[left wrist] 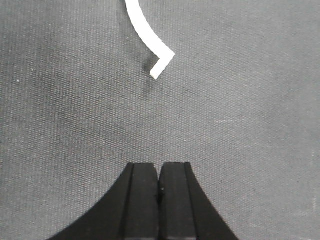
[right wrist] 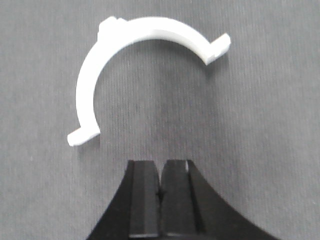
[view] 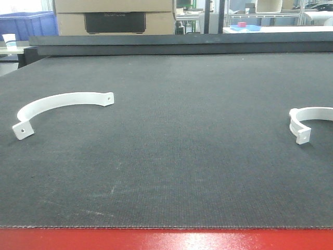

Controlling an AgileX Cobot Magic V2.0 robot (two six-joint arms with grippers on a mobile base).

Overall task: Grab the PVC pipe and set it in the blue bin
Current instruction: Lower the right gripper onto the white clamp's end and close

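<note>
Two white curved PVC pipe pieces lie flat on the dark mat [view: 182, 156]. One PVC piece [view: 67, 98] is at the left, the other PVC piece [view: 317, 113] is at the right edge, partly cut off. In the left wrist view, my left gripper [left wrist: 159, 165] is shut and empty, with the end of a white piece [left wrist: 142, 27] lying ahead of it, apart from the fingers. My right gripper [right wrist: 161, 162] is also shut and empty, just short of the open side of a half-ring piece [right wrist: 150, 29]. Neither gripper shows in the front view. A blue bin [view: 26, 23] stands beyond the far left corner.
A cardboard box [view: 114, 15] sits behind the table's raised back edge [view: 182, 44]. A paper cup [view: 9, 39] stands on a side surface at far left. The table's red front rim [view: 166, 239] runs along the bottom. Shelving fills the back right.
</note>
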